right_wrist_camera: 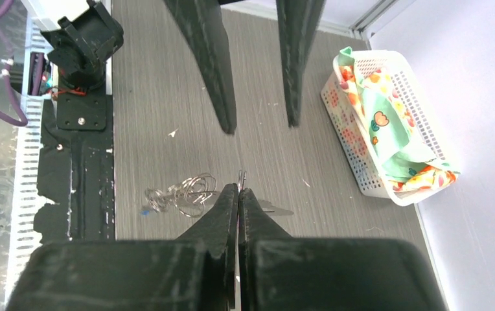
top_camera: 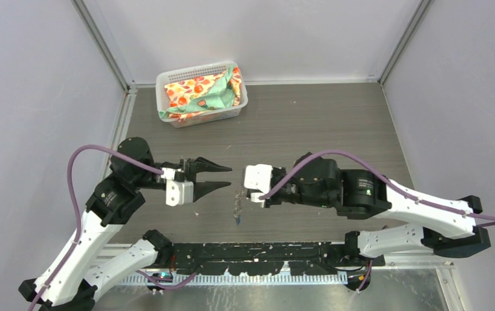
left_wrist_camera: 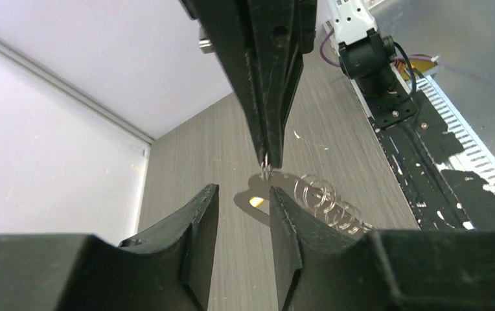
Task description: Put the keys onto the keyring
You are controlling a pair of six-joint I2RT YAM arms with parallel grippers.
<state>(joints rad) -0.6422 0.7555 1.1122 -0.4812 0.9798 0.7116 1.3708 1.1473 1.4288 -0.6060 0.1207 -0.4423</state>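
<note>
The keyring (left_wrist_camera: 248, 196) is a pale flat metal piece hanging above the table, with a yellow spot showing in its oval hole. A small wire ring (right_wrist_camera: 241, 176) at its end sticks out between the tips of my right gripper (right_wrist_camera: 239, 188), which is shut on it and points nearly level toward my left gripper. A chain of wire rings (right_wrist_camera: 188, 190) trails from it toward the arm bases, with the blue key head (right_wrist_camera: 144, 211) at its far end. My left gripper (left_wrist_camera: 243, 190) is open and holds nothing. It hangs just short of the keyring, facing the right gripper (top_camera: 230, 176).
A white basket (top_camera: 167, 79) holding patterned cloth (top_camera: 206, 91) stands at the back left of the table. The black base rail (top_camera: 264, 253) runs along the near edge. Grey walls enclose the table on three sides.
</note>
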